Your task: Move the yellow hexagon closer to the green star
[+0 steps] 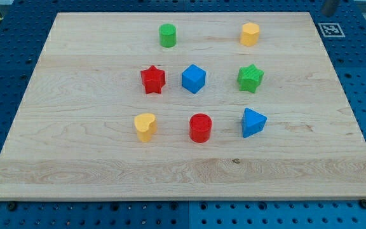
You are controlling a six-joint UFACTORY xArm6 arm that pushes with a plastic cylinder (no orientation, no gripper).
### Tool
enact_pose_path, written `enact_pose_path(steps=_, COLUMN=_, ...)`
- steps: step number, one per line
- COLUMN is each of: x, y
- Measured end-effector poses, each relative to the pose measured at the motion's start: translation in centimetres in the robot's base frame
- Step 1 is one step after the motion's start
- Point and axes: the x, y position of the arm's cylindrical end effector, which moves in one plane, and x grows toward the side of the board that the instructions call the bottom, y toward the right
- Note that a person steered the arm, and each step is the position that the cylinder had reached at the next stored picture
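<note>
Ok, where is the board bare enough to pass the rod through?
My tip is at the far top right, off the board. Bare: the strip below the yellow heart, red cylinder and blue triangle, plus both side margins. Also open between yellow hexagon and green star. Crowded: the centre rows.

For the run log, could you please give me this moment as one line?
my tip: far top right, off the board | yellow hexagon: top right, untouched | green star: directly below it, apart | step: not started
</note>
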Motion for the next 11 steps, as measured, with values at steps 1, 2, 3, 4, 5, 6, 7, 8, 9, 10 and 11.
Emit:
enact_pose_path(steps=1, x=-0.1, y=-0.2)
enact_pose_path(steps=2, x=-0.1, y=-0.3)
enact_pose_path(steps=3, x=-0.2, y=-0.3)
enact_pose_path(steps=4, x=-0.1, y=-0.4)
enact_pose_path(steps=5, x=5.0, y=-1.7)
enact_pose_path(steps=6, x=5.6, y=-11.9)
enact_pose_path(steps=7, x=3.8, y=-17.7)
enact_pose_path(steps=8, x=4.1, y=-18.3)
enact_pose_path(steps=9, x=6.5, y=-20.7)
enact_pose_path(steps=10, x=8.6, y=-20.8)
enact_pose_path(steps=11, x=10.9, y=-20.8)
